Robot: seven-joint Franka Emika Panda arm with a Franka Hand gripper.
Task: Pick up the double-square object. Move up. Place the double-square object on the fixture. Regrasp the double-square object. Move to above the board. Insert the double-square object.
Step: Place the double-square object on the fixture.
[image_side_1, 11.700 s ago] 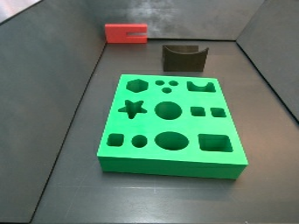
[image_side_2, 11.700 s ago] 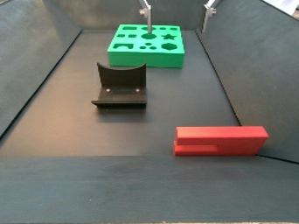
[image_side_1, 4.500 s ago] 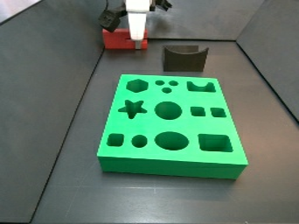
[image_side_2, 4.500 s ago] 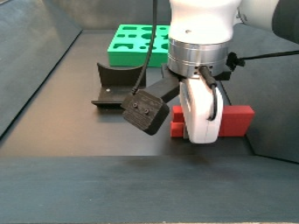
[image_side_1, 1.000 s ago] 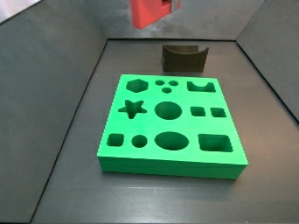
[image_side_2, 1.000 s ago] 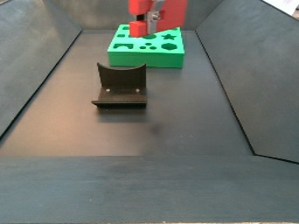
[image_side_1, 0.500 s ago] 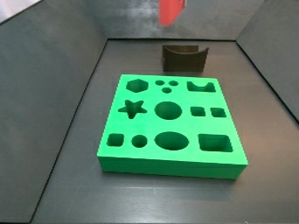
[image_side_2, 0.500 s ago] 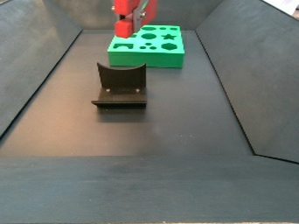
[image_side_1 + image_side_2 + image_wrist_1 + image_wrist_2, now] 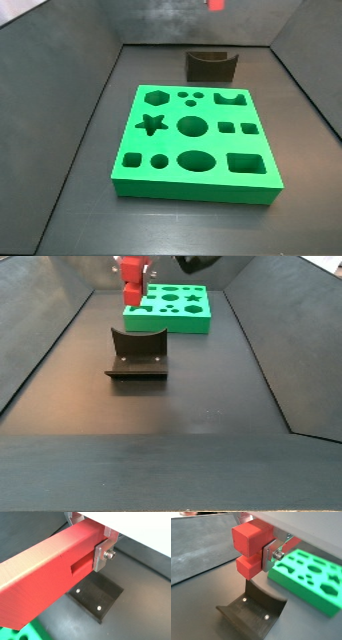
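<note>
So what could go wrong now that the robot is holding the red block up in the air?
The gripper pinches the double-square object near one end only, so the long piece might tilt or slip on the way down. The fixture has a curved back wall, so the object could land on its edge and tip over instead of seating.

One red double-square object [image 9: 131,280], clamped in one end effector [image 9: 100,547] high above the floor. One dark fixture [image 9: 136,354]. One green board [image 9: 195,138], thirteen cut-outs.
</note>
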